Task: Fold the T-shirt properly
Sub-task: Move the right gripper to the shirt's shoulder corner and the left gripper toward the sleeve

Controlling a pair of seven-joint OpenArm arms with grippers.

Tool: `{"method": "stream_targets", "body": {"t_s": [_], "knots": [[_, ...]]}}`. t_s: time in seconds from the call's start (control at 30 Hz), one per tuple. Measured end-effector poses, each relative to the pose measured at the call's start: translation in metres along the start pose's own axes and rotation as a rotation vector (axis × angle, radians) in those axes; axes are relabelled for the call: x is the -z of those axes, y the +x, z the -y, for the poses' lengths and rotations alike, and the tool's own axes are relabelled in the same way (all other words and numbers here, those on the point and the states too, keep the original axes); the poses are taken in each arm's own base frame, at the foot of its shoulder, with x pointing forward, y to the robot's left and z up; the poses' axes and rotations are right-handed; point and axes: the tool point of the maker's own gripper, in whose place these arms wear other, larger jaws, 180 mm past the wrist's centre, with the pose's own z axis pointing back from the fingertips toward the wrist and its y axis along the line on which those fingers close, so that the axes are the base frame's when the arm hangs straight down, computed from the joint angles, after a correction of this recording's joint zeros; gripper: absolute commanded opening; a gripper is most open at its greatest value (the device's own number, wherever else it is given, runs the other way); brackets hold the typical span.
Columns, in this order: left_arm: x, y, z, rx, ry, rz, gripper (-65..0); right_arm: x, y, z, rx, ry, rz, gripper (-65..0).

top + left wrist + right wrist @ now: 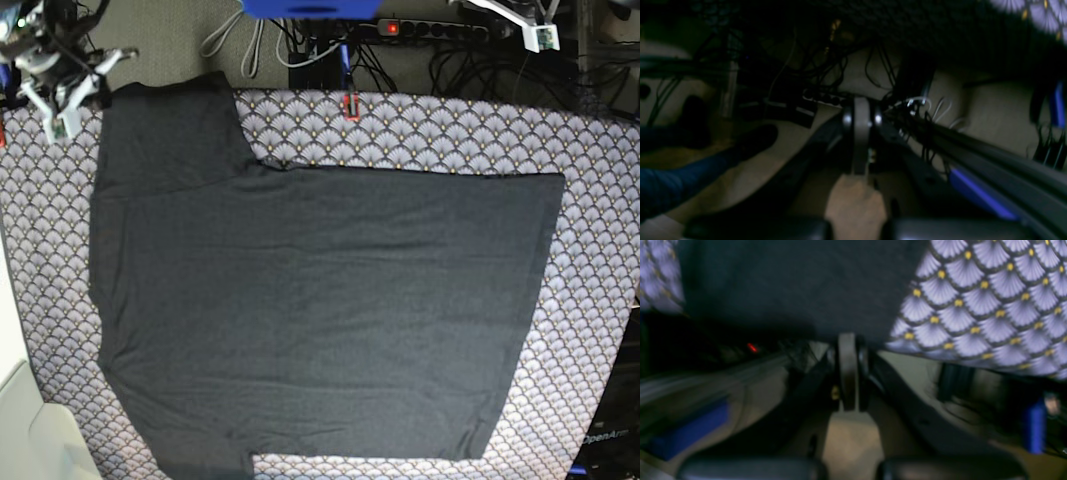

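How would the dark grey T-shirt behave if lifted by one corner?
The dark charcoal-grey thin fabric T-shirt would probably drape and sag: it lies flat with soft ripples. Likely light for its spread. It may drag on the scallop-print tablecloth rather than slide.

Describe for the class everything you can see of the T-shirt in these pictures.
The T-shirt is dark charcoal grey, of thin soft-looking fabric, spread flat and unfolded across the scallop-print tablecloth, with faint wrinkles. One short sleeve reaches toward the base view's top left; the opposite edge runs straight. No end effector holds it, and it rests only on the cloth.
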Motion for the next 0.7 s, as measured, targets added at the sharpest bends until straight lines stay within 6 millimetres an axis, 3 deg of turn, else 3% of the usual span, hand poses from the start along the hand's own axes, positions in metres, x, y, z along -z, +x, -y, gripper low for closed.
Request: {"method": "stream_targets", "body": {"t_s": [0.1,0.33,0.53,0.7], "knots": [[0.004,0.005,0.006,-0.023,-0.01,0.011,-64.6,0.0,0.012,0.005,-0.041,0.006,0.011,-64.5],[0.021,0.025,0.014,-0.04,-0.022,0.025,-64.5,0.016,0.012,0.014,-0.029,0.022,-0.01,-64.5],[0.043,0.069,-0.003,-0.001,0.008,0.004,-64.5,0.031,0.0,0.018,0.025,0.037,-0.048,-64.5],[0.048,0.105,-0.005,-0.053,-0.043,0.066,-62.8,0.032,0.008,0.019,0.026,0.036,-0.026,-61.5]]}}
